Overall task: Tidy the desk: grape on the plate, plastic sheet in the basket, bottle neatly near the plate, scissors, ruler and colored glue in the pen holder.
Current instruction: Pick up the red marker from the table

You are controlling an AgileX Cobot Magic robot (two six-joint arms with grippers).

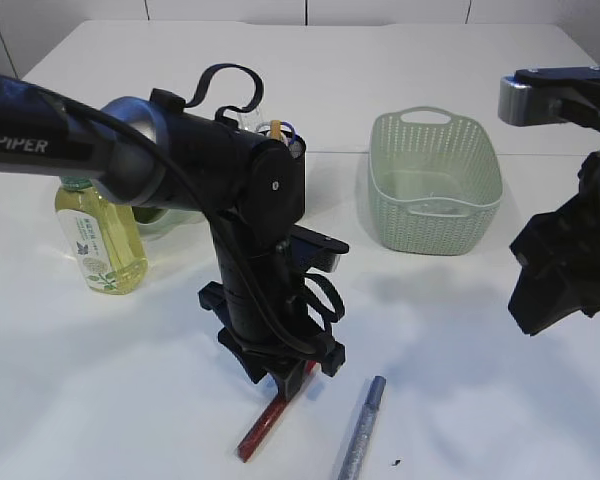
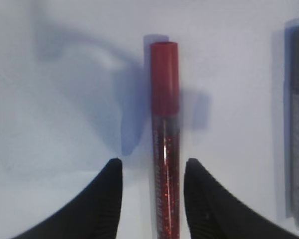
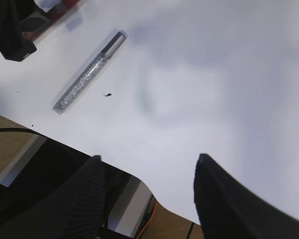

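Bright, even light; soft, blurred shadows

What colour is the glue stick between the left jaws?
Red glitter, with a solid red cap: glue stick. Clearest in the left wrist view.

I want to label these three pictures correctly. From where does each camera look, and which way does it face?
Exterior view: sits in front, looks down at a slant over the table; both arms show.
Left wrist view: looks straight down at the red glue pen between the left pincer fingers.
Right wrist view: looks down past the right pincer at the table edge.
Shared: all three show the silver glue pen.
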